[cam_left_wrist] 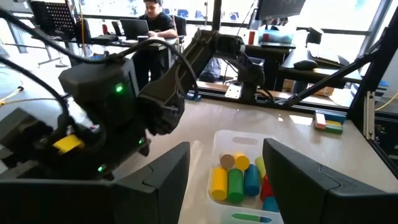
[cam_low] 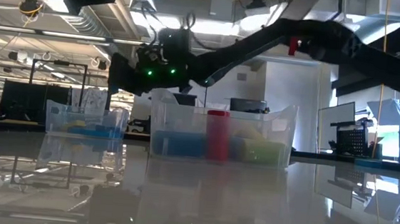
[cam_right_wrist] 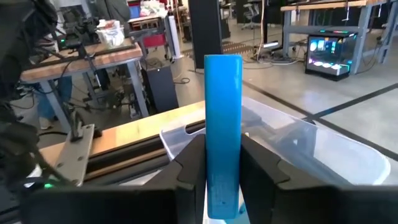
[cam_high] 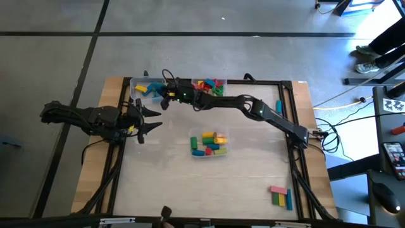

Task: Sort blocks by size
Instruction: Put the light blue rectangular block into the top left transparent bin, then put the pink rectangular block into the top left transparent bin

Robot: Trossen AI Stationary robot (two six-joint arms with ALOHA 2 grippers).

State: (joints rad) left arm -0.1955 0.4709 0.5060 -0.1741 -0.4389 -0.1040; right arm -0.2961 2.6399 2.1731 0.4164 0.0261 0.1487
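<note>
right claw (cam_right_wrist: 224,168) clamped shut; left claw (cam_high: 150,119) spread open

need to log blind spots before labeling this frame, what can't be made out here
- High view: the right gripper and arm cover part of the far left tub, so its blocks cannot be counted.
- Right wrist view: the lower end of the long blue block is cut off by the edge.
- Low view: blocks in the middle tub blur behind its cloudy wall.
- High view: the corner stack of blocks is too small to count.
</note>
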